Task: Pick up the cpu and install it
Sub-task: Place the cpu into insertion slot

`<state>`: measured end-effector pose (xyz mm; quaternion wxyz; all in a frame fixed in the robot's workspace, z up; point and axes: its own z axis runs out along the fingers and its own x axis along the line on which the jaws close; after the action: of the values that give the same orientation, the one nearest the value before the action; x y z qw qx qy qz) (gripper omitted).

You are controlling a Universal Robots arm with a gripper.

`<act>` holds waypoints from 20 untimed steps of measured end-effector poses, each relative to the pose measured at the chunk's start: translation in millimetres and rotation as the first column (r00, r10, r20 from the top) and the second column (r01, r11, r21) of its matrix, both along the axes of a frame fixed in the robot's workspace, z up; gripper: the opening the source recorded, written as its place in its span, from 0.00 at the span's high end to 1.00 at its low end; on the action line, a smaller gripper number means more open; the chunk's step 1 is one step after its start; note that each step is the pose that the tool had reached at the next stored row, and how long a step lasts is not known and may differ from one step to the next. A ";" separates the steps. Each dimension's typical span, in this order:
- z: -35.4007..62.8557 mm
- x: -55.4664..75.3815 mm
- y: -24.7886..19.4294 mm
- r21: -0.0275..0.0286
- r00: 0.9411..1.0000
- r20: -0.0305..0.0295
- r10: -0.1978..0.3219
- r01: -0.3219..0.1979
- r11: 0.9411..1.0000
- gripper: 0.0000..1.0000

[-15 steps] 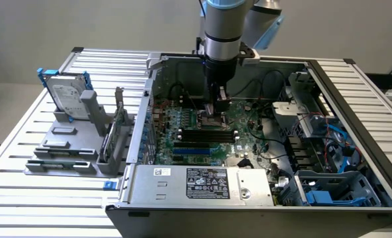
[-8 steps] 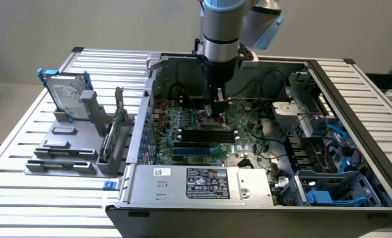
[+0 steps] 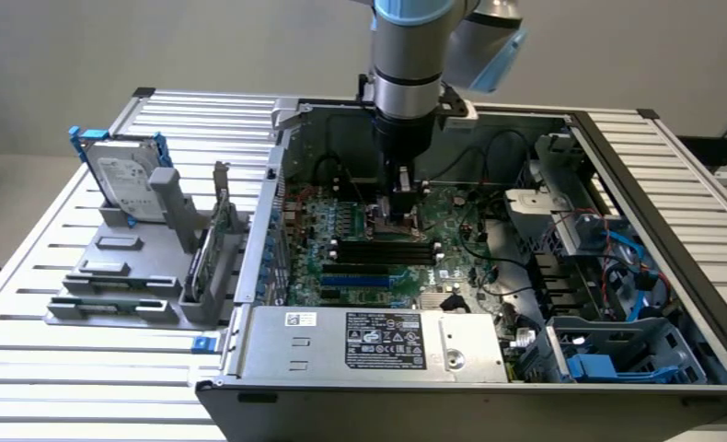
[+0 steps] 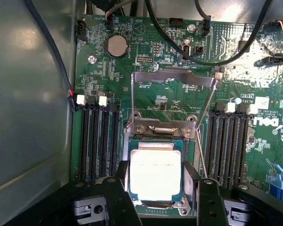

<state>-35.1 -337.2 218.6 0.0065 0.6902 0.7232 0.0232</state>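
- Fingers of the black gripper are clamping the small flat square cpu with the dull silver metal top, one finger pressing on each of two opposite edges.
- Cpu is sitting low over the dark square metal-framed socket of the green motherboard, with its green rim lining up inside the socket frame. I cannot tell whether it is already resting in the seat.
- Thin silver load plate of the socket is standing flipped open beyond the cpu, and its wire lever is slanting up beside it.
- Long black memory slots are running along both sides of the socket, just beside it.
- Round silver coin battery is lying on the motherboard past the load plate, near looping black cables.
- Grey and light-blue robot arm is reaching straight down into the open dark computer case, with the gripper hanging over the middle of the motherboard.
- Case is lying on the slatted aluminium bench, taking up the bench's middle and the exterior view's right side.
- Grey metal power supply box with a black label is sitting inside the case along its near edge.
- Large silver hard drive with blue frame is standing upright in a grey plastic fixture near the bench's edge on the exterior view's left, well apart from the gripper.
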 end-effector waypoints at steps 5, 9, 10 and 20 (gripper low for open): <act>-1.3 -1.0 -4.2 0.000 1.000 -0.003 -0.021 0.021 1.000 0.45; -2.2 -3.5 -4.2 0.000 0.999 -0.004 -0.041 0.041 0.999 0.45; -2.6 -3.5 -4.2 0.000 0.999 -0.004 -0.043 0.043 0.999 0.45; -10.9 -3.7 -4.2 0.016 0.999 -0.004 -0.049 0.049 0.999 0.45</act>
<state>-38.8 -341.4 207.7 0.0000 0.7078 0.7059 0.0275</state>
